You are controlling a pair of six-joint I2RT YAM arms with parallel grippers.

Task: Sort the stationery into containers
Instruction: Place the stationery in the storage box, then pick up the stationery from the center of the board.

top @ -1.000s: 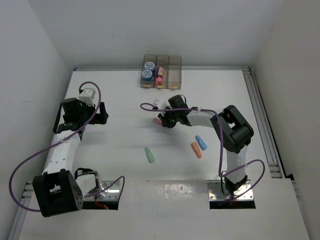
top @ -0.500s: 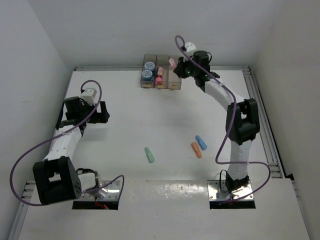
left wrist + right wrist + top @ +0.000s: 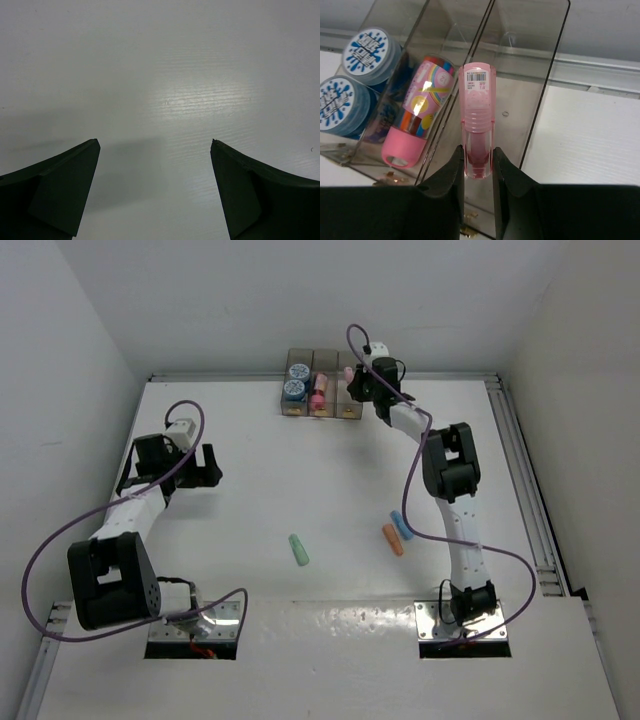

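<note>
Right gripper (image 3: pixel 478 156) is clamping the near end of a pale pink capsule (image 3: pixel 478 100), jaws nearly closed on it. The capsule is hanging over the containers (image 3: pixel 555 60) at the far edge of the table (image 3: pixel 250 430). Its long axis is pointing straight out from the fingers, parallel to the bins; which one it will drop into is uncertain. Left gripper (image 3: pixel 155 145) is standing wide open with nothing in it, well apart at the left.

Count:
- three bins
- two blue-and-white cylinders (image 3: pixel 367 47), left bin
- one pink rainbow capsule (image 3: pixel 417 112), middle bin
- one held
- green capsule (image 3: pixel 298 550), orange capsule (image 3: pixel 392 540) and blue capsule (image 3: pixel 402 526) lying on the table, nearer the right arm
</note>
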